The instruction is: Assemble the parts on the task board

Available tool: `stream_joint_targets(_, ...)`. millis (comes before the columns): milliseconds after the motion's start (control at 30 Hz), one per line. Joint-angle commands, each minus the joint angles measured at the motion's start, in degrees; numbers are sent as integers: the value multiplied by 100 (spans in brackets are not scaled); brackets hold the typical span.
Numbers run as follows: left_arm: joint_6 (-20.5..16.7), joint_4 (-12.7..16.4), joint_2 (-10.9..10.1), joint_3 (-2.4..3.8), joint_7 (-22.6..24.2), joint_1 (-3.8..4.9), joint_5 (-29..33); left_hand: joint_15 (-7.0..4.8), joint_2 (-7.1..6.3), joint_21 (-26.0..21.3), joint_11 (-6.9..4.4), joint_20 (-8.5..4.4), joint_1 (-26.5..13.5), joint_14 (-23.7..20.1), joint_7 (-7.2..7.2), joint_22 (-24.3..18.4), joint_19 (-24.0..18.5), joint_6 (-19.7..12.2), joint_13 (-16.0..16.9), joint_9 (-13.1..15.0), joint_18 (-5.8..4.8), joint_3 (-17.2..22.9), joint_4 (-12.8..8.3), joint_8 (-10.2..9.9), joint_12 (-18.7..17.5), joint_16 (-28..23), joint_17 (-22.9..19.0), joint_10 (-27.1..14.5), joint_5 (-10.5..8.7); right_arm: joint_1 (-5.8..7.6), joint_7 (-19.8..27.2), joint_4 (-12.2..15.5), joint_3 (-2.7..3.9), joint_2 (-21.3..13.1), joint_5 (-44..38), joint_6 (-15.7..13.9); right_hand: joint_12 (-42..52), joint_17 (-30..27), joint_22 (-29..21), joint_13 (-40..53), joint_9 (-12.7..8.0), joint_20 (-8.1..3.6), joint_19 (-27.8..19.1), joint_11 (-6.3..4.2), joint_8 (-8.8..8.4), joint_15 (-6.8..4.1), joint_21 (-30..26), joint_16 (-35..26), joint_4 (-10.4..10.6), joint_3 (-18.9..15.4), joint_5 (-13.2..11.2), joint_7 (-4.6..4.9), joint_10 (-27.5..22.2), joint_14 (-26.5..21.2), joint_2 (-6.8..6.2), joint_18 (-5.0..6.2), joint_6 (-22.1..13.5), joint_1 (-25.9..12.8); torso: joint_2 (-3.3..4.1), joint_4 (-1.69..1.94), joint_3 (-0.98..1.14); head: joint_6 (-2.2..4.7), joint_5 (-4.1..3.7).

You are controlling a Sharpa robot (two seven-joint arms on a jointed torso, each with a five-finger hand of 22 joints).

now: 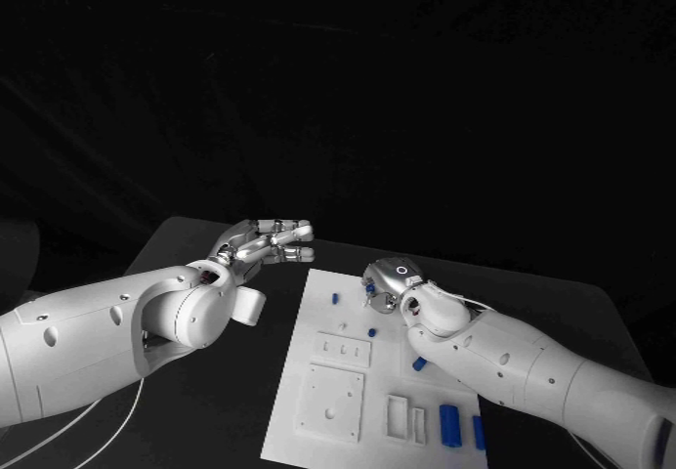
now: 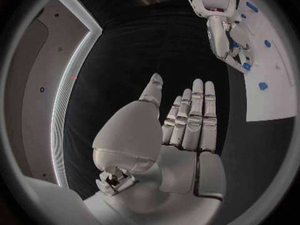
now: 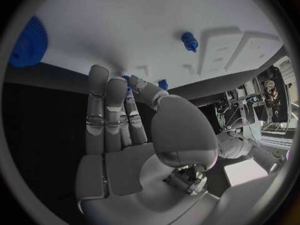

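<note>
The white task board [image 1: 327, 415] lies in the middle of the table. Small blue parts stand on it: a peg [image 1: 335, 297] near the far edge, another [image 1: 372, 332] and a third [image 1: 418, 363] beside my right forearm. My right hand [image 1: 388, 283] hovers over the board's far end, and its thumb and fingers pinch a small blue part [image 3: 162, 84]; the left wrist view shows that blue part [image 2: 247, 66] at its fingertips. My left hand [image 1: 268, 242] hangs off the board's far left corner, fingers [image 2: 194, 110] straight and together, holding nothing.
Two long blue pieces [image 1: 451, 425] lie at the board's near right, next to raised white slots [image 1: 401, 415]. A blue gear [image 3: 28, 42] and a blue peg [image 3: 189, 41] sit on the board [image 3: 125, 20] near my right hand. Black table surrounds the board.
</note>
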Motion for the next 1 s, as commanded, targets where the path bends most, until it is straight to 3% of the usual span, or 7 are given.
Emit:
stream_joint_targets(33, 88, 11, -1, 6, 30, 16, -37, 13, -28, 22, 2, -7, -40, -44, -13, -9, -33, -37, 8, -5, -10, 15, -17, -18, 28, -20, -8, -39, -22, -3, 54, 33, 0, -20, 43, 4, -20, -12, 2, -6, -6, 16, 139, -12, 23, 29, -37, -29, 6, -42, -6, 5, 25, -10, -31, 56, 21, -6, 7, -1, -1, 4, 1)
stream_joint_targets(233, 89, -9, 2, 6, 33, 18, -47, 13, -28, 22, 2, -7, -40, -44, -13, -9, -33, -37, 8, -5, -10, 15, -17, -18, 28, -20, -8, -39, -22, -3, 71, 79, 0, -68, 136, -97, -14, -24, -5, -6, -12, 45, 158, 76, 19, 76, -82, -37, 31, -224, 112, 17, -348, -10, -126, 82, -172, -59, 9, -3, -6, 2, -7)
stream_joint_targets(367, 88, -43, 5, 6, 34, 18, -49, 15, -30, 21, 7, -5, -39, -48, -11, -10, -38, -42, 8, -5, -8, 21, -17, -18, 26, -20, -8, -54, -19, -3, 134, 127, 0, -120, 300, -264, -19, -57, -90, -15, -13, 119, 184, 209, 27, 139, -202, -70, 171, -1074, 135, -64, -1085, -41, -165, 205, -455, 134, 10, -21, -3, 6, -21)
stream_joint_targets(433, 87, -59, 1, 6, 34, 18, -49, 15, -30, 21, 7, -5, -39, -48, -11, -10, -38, -42, 8, -5, -8, 21, -17, -18, 26, -20, -8, -54, -19, -3, 190, 196, 0, -175, 415, -394, -20, -93, -190, -28, -15, 145, 209, 274, 25, 158, -299, -124, 560, -1668, 175, -152, -1750, -59, -293, 273, -721, 365, 6, -18, -1, 12, -31)
stream_joint_targets(467, 86, -66, -5, 6, 37, 18, -50, 17, -34, 19, 10, -3, -39, -50, -12, -10, -40, -45, 8, -5, -8, 21, -20, -18, 26, -20, -8, -71, -20, -3, 228, 258, 5, -220, 491, -470, -43, -104, -267, -40, -21, 150, 227, 298, 17, 156, -341, -152, 1056, -1939, 172, -185, -2013, -55, -458, 299, -866, 634, 7, -18, 4, 17, -43)
stream_joint_targets(600, 81, -78, -30, 6, 41, 18, -49, 20, -37, 19, 14, -1, -38, -57, -9, -10, -41, -50, 8, -5, -7, 22, -23, -18, 27, -21, -9, -86, -19, -7, 299, 471, 111, -375, 657, -581, -58, -89, -374, -49, -24, 139, 227, 299, 10, 145, -308, -165, 1559, -2122, 173, -186, -2022, -51, -580, 290, -912, 893, 4, -33, 14, 42, -72)
stream_joint_targets(1000, 74, -83, -174, 5, 58, 23, -47, 20, -48, 17, 11, 1, -23, -59, -13, -10, -44, -23, 8, -4, -5, 27, -35, -15, 28, -20, -9, -77, -19, -44, 205, 1410, 489, -1354, 1108, -232, 4, -24, -337, 43, -8, -129, 200, -199, 25, -141, -161, -161, 232, -1474, 308, 71, 764, -9, -229, -8, -585, 280, -27, -211, 105, 151, -233)
